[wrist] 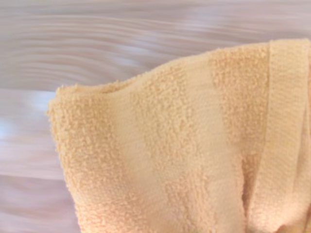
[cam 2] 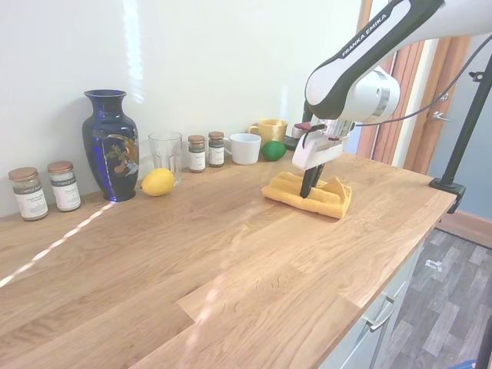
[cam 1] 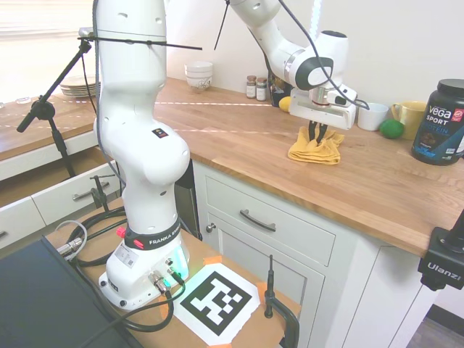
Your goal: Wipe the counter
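Beneath the white arm's two-finger pincer [cam 2: 311, 187] lies a folded yellow terry-cloth towel [cam 2: 307, 195], resting on the long warm-brown wooden butcher-block counter [cam 2: 231, 261]. The pincer points straight down, its dark fingers pressed close together and pinching a raised fold of the towel; a peak of cloth stands up just beside them in the second exterior view. Up close, the wrist view shows the towel's looped pile and a flat woven hem band against blurred wood grain.

Behind the pincer, toward the white wall, stand a white ceramic mug [cam 2: 245, 148], a yellow mug [cam 2: 269, 130] and a round green lime [cam 2: 273, 150], close to one another. Further along the wall from the pincer are two small brown-lidded spice jars [cam 2: 206, 151], a clear drinking glass [cam 2: 164, 154], a yellow lemon [cam 2: 157, 182] touching or almost touching the glass, and a tall dark-blue glazed vase [cam 2: 112, 145]. Two more brown-lidded jars [cam 2: 44, 190] stand just beyond the vase.

On the pincer's other side, in the first exterior view, a black tub labelled Vega Sport [cam 1: 440, 122] stands near the counter's end. The counter runs above white panelled cabinets with metal handles [cam 1: 258, 220].
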Controlling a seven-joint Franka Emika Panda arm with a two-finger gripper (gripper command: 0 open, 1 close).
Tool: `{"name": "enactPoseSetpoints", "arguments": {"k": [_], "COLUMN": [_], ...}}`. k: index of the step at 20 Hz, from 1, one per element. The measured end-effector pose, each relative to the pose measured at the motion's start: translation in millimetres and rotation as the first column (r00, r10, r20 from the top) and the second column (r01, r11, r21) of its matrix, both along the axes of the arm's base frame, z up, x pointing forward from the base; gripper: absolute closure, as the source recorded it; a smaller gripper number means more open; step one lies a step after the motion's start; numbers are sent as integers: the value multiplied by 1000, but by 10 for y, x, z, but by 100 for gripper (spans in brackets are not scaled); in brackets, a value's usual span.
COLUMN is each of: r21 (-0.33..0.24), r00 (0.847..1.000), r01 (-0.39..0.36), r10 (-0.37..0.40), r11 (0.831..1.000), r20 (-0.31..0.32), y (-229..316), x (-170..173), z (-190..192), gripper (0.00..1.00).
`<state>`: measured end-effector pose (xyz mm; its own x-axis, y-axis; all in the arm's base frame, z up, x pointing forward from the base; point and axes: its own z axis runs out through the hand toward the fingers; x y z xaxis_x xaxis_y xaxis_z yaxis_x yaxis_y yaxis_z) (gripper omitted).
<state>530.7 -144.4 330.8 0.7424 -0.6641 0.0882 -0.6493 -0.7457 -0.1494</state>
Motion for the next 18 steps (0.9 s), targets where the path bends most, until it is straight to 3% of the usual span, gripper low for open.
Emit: {"name": "enactPoseSetpoints", "arguments": {"k": [10,18], "r21": [-47,-94], "r00": [998,993], "r01": [-55,-119], "r10": [54,116], "r11": [997,989], "r20": [-21,-35], "y": [1397,2175], "x": [148,132], "z": [10,23], "gripper": [100,100]}}
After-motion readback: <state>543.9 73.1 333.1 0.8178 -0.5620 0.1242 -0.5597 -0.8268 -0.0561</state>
